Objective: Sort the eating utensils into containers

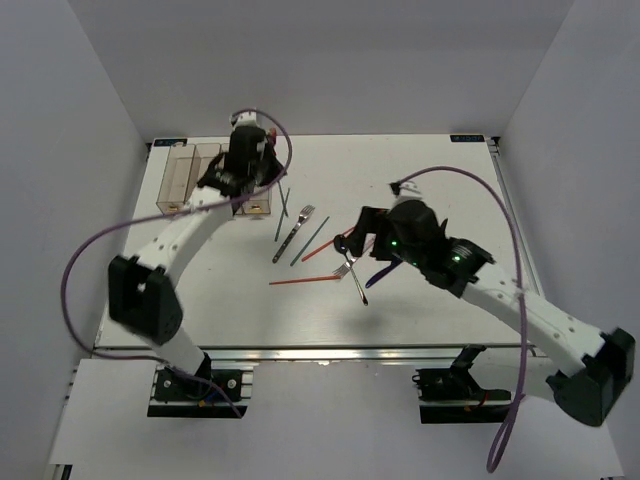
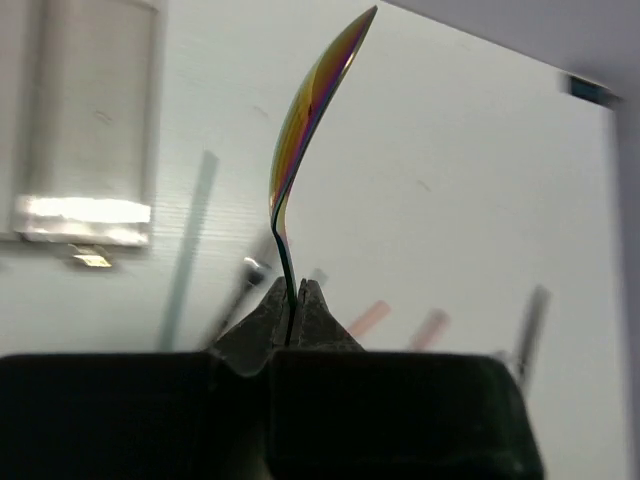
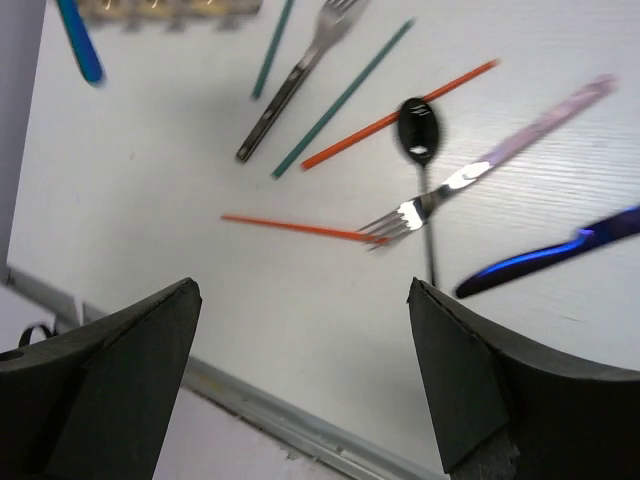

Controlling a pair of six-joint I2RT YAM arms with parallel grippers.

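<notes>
My left gripper (image 2: 293,288) is shut on the thin handle of a dark spoon (image 2: 312,110) with a rainbow sheen; the spoon stands upright and its bowl points away. In the top view this gripper (image 1: 238,180) hangs over the right end of the clear containers (image 1: 182,172). My right gripper (image 3: 300,300) is open and holds nothing. It hovers (image 1: 350,240) above the loose utensils: a black spoon (image 3: 418,130), a fork (image 3: 405,214) with a pale purple handle, a second fork (image 3: 296,75), red chopsticks (image 3: 295,228), green chopsticks (image 3: 343,97) and a blue knife (image 3: 548,256).
The table's metal front edge (image 3: 290,425) runs well away from my right fingers. The blue end seen near the containers is the handle of the spoon I hold. The right arm's purple cable (image 1: 500,210) arches over the table's right side. White walls close in the table.
</notes>
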